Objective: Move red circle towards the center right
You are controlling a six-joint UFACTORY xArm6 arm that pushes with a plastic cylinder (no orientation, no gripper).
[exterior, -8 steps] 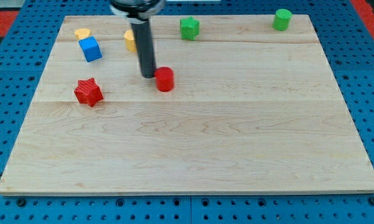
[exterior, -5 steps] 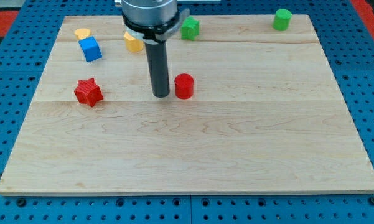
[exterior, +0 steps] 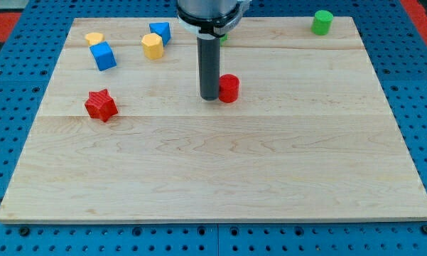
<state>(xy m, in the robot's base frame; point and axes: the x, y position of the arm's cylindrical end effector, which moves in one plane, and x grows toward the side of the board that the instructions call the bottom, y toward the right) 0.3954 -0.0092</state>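
Rod: a straight dark rod is seen coming down from the view's top, a little left of the middle; no gripper is fitted, so no open or closed state can be told.
Tip: my tip [exterior: 209,97] is set on the worktop [exterior: 220,171], touching or just beside the left side of the red circle.
Red circle: the red circle [exterior: 229,88] is found in the upper middle of the worktop, just right of the rod, well apart from the right edge.
Red star: the red star [exterior: 101,105] is placed near the left edge, well apart from the tip.
Upper left group: a blue cube [exterior: 103,55], a yellow block [exterior: 94,38] just above it, a yellow hexagon-like block [exterior: 152,45] and a second blue block [exterior: 160,32] are gathered there.
Green blocks: a green cylinder [exterior: 322,22] is seen at the upper right corner; a second green block [exterior: 222,38] is mostly hidden behind the rod.
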